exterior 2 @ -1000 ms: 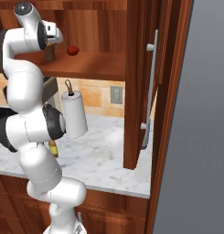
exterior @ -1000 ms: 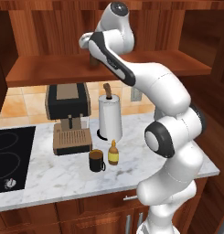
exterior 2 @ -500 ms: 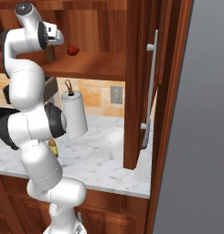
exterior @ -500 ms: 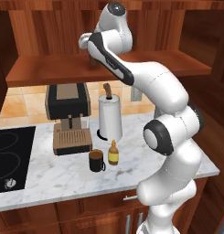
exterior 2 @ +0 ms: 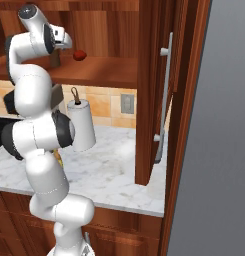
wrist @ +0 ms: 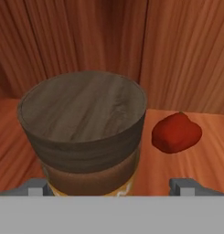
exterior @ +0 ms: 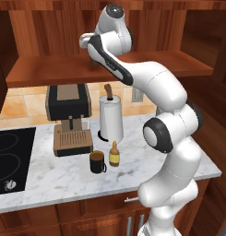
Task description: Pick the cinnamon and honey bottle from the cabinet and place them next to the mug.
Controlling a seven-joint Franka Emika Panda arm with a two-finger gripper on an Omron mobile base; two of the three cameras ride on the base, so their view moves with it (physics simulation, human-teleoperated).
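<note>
The cinnamon [wrist: 83,132], a brown jar with a dark wooden cap, stands on the cabinet [exterior: 50,69] shelf. My gripper [wrist: 111,187] is open, one fingertip on each side of the jar just below its cap, and neither visibly touches it. In the right base view the cinnamon [exterior 2: 55,60] shows under my hand. Down on the counter the honey bottle [exterior: 114,154] stands upright just right of the dark mug [exterior: 98,162].
A red lump [wrist: 176,132] lies on the shelf to the right of the jar. A coffee machine [exterior: 68,117] and a paper towel roll [exterior: 110,120] stand behind the mug. A black cooktop [exterior: 8,159] lies at the left. The cabinet door [exterior 2: 164,95] hangs open at the right.
My hand has shifted only slightly inside the cabinet. The jaws stay open and nothing on the counter has moved.
</note>
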